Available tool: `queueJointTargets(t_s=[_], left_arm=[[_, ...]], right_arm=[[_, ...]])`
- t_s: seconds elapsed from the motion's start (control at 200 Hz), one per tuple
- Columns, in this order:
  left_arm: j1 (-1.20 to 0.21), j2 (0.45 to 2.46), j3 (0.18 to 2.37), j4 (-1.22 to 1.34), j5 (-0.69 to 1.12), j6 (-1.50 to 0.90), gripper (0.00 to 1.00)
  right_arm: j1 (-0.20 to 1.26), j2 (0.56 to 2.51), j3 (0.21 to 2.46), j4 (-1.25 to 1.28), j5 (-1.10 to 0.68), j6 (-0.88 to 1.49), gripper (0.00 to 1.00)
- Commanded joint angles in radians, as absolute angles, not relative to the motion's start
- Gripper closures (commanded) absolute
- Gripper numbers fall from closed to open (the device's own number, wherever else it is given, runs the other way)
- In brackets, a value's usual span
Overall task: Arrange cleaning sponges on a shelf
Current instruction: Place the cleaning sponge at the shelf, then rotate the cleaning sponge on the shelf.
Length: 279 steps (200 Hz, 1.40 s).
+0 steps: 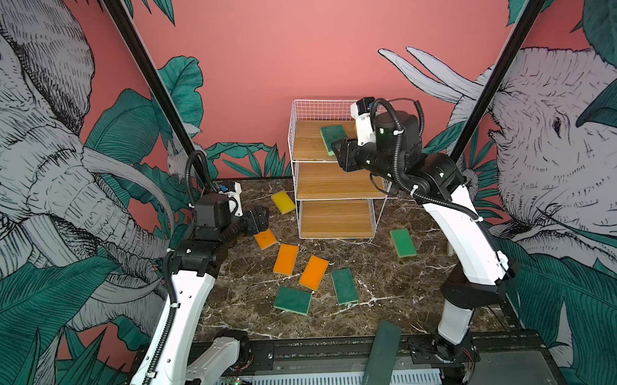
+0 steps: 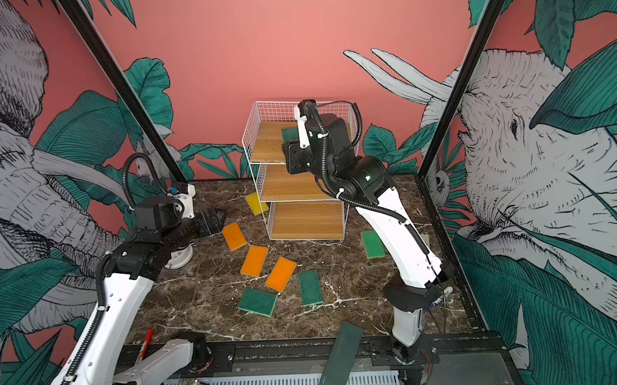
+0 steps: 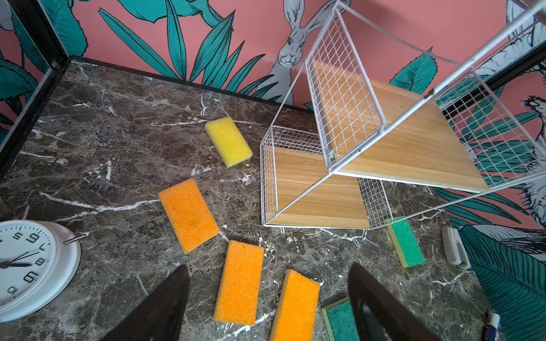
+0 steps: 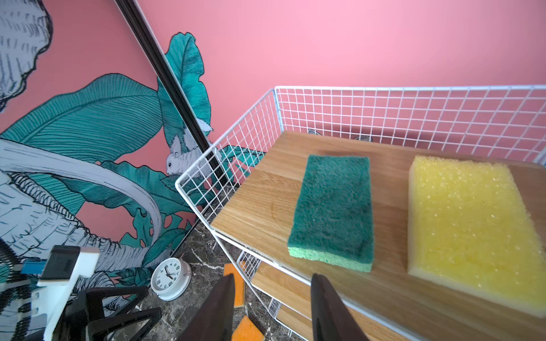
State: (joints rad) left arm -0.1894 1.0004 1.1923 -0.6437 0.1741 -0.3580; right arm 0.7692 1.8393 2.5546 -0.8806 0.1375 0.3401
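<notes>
The white wire shelf (image 1: 335, 179) stands at the back of the table. On its top board (image 4: 266, 200) lie a green sponge (image 4: 332, 212) and a yellow sponge (image 4: 461, 218), side by side. My right gripper (image 4: 273, 276) hovers open at that board's front edge, just short of the green sponge (image 1: 334, 137), with nothing between its fingers. My left gripper (image 3: 269, 268) is open and empty above three orange sponges (image 3: 189, 215) (image 3: 240, 283) (image 3: 295, 307). On the table lie another yellow sponge (image 1: 283, 202) and three green ones (image 1: 292, 300) (image 1: 344, 286) (image 1: 403, 242).
A white alarm clock (image 3: 29, 265) lies on the table to the left, under my left arm. A long dark slab (image 1: 382, 358) rests over the front rail. A small white object (image 3: 455, 248) sits at the right wall, and a red marker (image 2: 145, 341) at the front left.
</notes>
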Motion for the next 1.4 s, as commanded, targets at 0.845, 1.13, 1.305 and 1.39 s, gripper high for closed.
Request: queueJointTargets(t_s=[0.845, 1.13, 1.305, 1.39], left_arm=[[-0.192, 1.031, 1.234, -0.632, 0.164, -0.350, 0.15], [-0.193, 1.042, 1.240, -0.626, 0.163, -0.348, 0.15], [-0.193, 1.050, 1.241, -0.617, 0.163, -0.354, 0.15], [-0.193, 1.054, 1.240, -0.615, 0.165, -0.356, 0.15]], right_arm=[[0.704, 1.966, 2.597, -0.861, 0.177, 0.256, 0.61], [0.701, 2.020, 2.656, -0.910, 0.230, 0.230, 0.61], [0.702, 2.034, 2.652, -0.907, 0.264, 0.227, 0.61], [0.702, 2.043, 2.656, -0.894, 0.282, 0.242, 0.62]])
